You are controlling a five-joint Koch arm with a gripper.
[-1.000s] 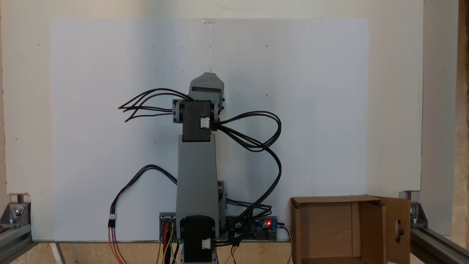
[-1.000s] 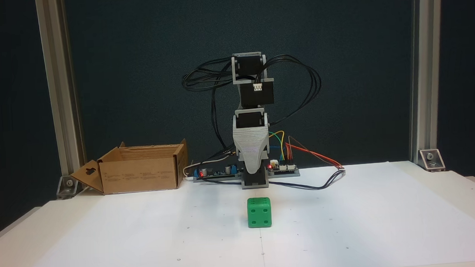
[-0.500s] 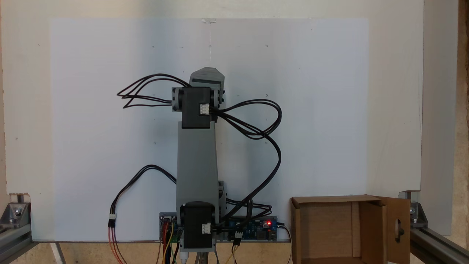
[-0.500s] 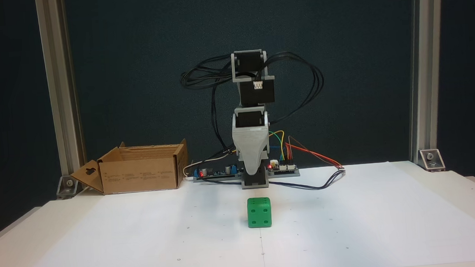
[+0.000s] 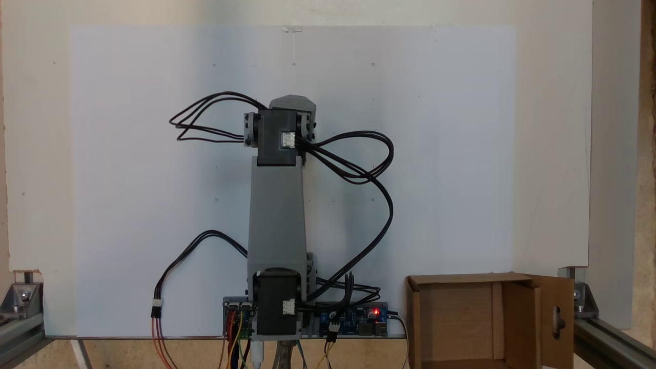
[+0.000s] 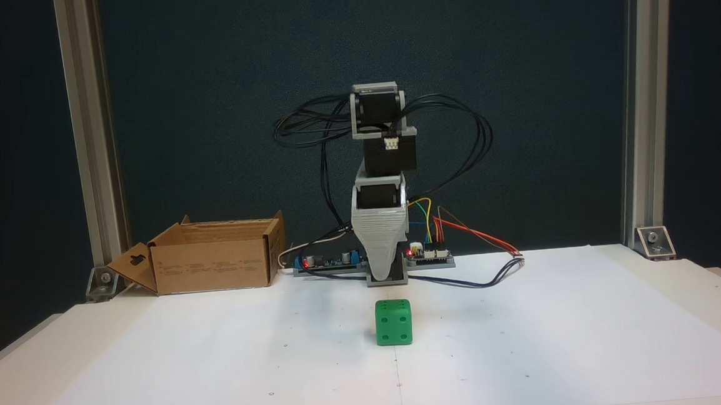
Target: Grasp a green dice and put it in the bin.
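The green dice (image 6: 393,321) sits on the white paper in the middle of the table, with four pips facing the camera. My gripper (image 6: 384,270) hangs tip down just behind and above it, apart from it. From the front I see a single grey wedge-shaped jaw, so the gap between the jaws is hidden. From above, the gripper (image 5: 292,102) pokes out past the black wrist motor, and the arm covers the dice. The bin (image 6: 214,264), an open brown cardboard box, stands at the back left; from above the bin (image 5: 413,318) lies at the lower right.
Circuit boards (image 6: 429,256) with coloured wires sit beside the arm's base. Black cables (image 5: 359,174) loop out on both sides of the arm. Aluminium posts (image 6: 90,137) stand at the back corners. The bin's keyhole flap (image 5: 556,320) folds outward.
The arm has shifted a little, but the gripper is still about as far from the dice. The dice and bin have not moved.
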